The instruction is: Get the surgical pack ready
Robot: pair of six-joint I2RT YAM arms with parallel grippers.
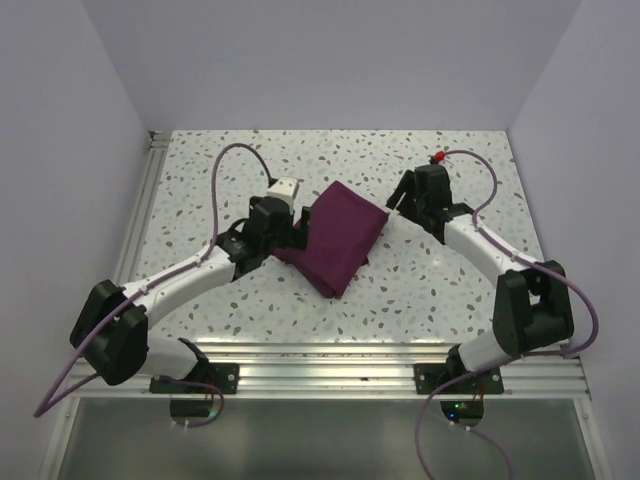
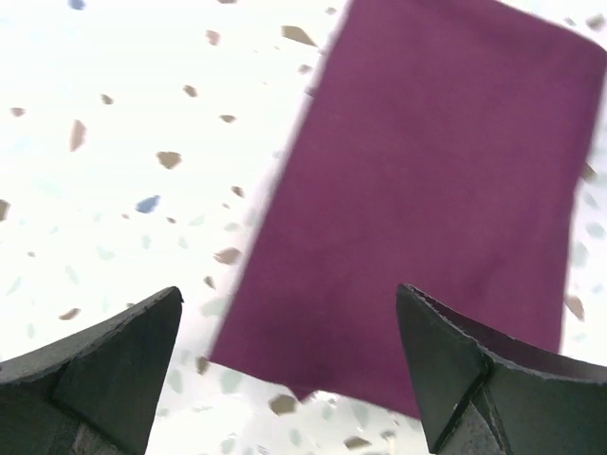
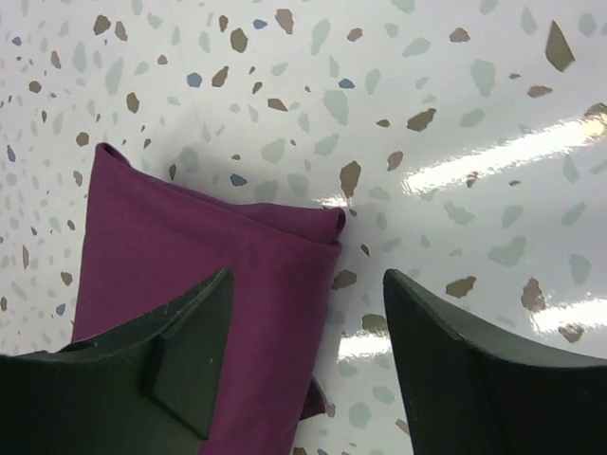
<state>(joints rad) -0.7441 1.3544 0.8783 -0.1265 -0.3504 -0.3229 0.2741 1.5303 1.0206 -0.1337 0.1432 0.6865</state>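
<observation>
Left gripper (image 2: 289, 294), right gripper (image 3: 308, 275), one surgical pack (image 1: 340, 235)

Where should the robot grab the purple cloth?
Probably the right corner of the cloth, coming from the right with the right pincer. The cloth lies flat, but at that corner the folded layers stack into a thicker lip to pinch.

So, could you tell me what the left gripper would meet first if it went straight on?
Most likely the surgical pack: its near end lies straight ahead of the open left gripper, though the depth is unclear.
</observation>
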